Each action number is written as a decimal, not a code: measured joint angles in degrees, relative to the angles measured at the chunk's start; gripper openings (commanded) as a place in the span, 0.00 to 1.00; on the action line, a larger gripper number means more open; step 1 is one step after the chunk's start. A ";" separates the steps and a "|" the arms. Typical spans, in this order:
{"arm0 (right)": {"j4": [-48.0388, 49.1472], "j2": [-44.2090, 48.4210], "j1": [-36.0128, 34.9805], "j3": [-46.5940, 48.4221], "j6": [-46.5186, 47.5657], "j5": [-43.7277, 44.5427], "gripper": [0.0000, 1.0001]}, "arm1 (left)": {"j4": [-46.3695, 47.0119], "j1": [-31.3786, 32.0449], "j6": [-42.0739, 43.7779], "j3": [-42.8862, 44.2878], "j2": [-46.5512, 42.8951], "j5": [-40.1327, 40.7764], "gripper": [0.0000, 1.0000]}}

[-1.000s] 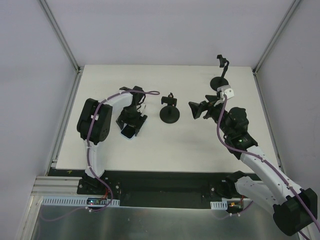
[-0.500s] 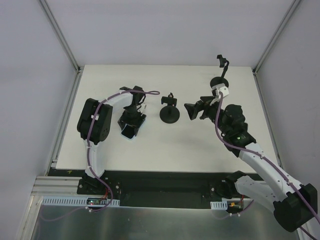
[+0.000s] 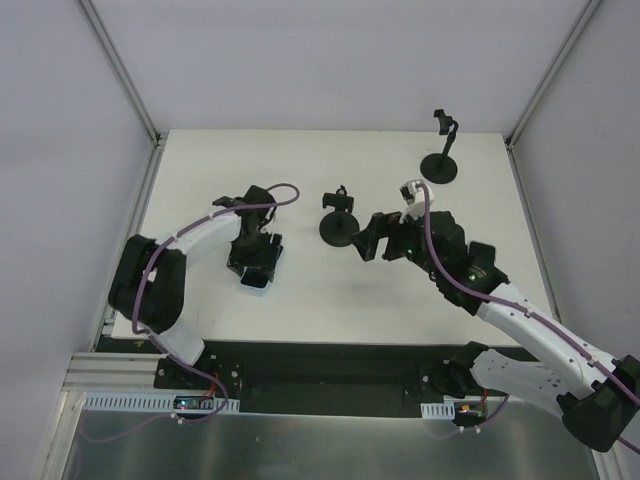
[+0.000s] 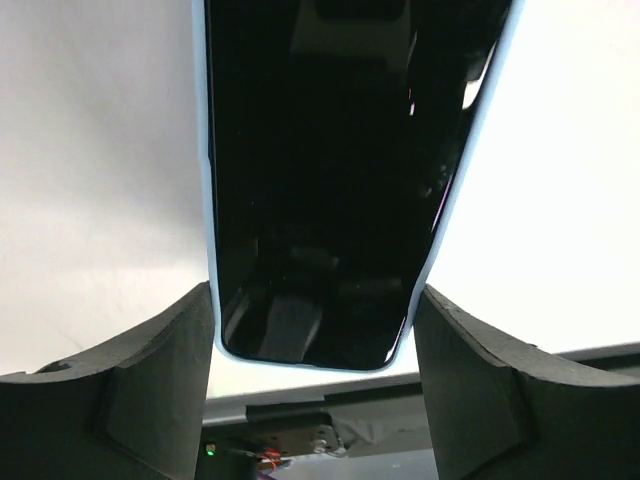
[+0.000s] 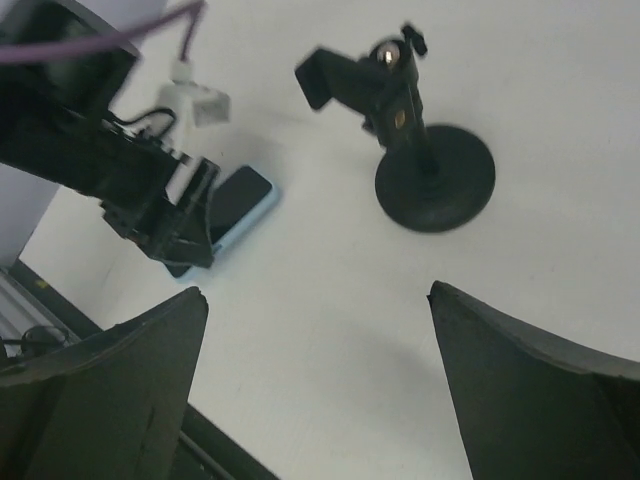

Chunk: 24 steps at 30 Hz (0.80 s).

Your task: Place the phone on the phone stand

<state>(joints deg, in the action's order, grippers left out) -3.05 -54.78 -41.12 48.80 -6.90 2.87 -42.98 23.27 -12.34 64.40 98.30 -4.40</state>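
Note:
The phone [image 3: 256, 282] has a black screen and a light blue case; it lies low on the white table at the left. My left gripper [image 3: 254, 262] is over it. In the left wrist view the phone [image 4: 320, 180] fills the gap and both pads touch its case edges, so the left gripper [image 4: 312, 300] is shut on it. The short black phone stand [image 3: 340, 228] stands at the table's middle, apart from the phone. My right gripper [image 3: 372, 243] is open and empty just right of the stand. The right wrist view shows the stand [image 5: 435, 180], the phone [image 5: 240, 205] and my open right gripper [image 5: 318, 295].
A taller black stand [image 3: 441, 160] with a thin post stands at the back right of the table. The table's near edge and a black rail [image 3: 330, 360] run along the front. White walls with metal frame posts enclose the table.
My left arm has swung its elbow out to the left and its gripper with the phone has shifted slightly nearer. My right gripper has moved left and lower, closer to the short stand.

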 measured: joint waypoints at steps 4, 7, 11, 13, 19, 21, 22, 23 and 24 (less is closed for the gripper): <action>-4.44 0.63 -1.46 -3.69 -4.63 -0.07 0.91 | 1.05 0.00 -2.75 -5.86 -11.45 -0.11 0.00; -4.81 -0.22 -2.51 -4.15 -8.39 -0.52 0.88 | 2.29 0.00 -4.11 -8.68 -19.15 -0.98 0.00; -0.17 -4.46 -5.33 -4.20 -16.90 -0.98 0.89 | 4.09 0.07 -5.05 -11.56 -27.98 -2.89 0.00; 2.97 -8.15 -7.54 -4.24 -22.14 -0.70 0.93 | 4.20 0.07 -5.22 -12.13 -30.56 -4.11 0.00; 7.85 -20.92 -14.53 -2.34 -33.14 2.78 0.90 | 5.29 1.01 -6.43 -13.68 -33.38 -7.50 0.00; 8.37 -25.40 -15.78 0.48 -35.41 3.45 0.85 | 5.29 1.20 -6.62 -14.45 -34.51 -8.13 0.00; 9.09 -27.28 -16.20 1.86 -36.50 3.67 0.83 | 5.20 1.33 -6.71 -14.91 -35.39 -8.79 0.00; 10.08 -28.79 -16.39 3.04 -37.51 3.80 0.82 | 5.16 1.44 -6.78 -15.15 -36.06 -8.92 0.00; 10.80 -29.68 -16.52 3.82 -38.18 3.87 0.79 | 5.16 1.53 -6.84 -15.43 -36.96 -9.11 0.00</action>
<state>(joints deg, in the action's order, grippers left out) 7.75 -84.47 -57.65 52.62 -45.08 6.74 -37.82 24.80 -19.18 48.97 61.34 -13.52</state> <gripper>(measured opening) 0.856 0.671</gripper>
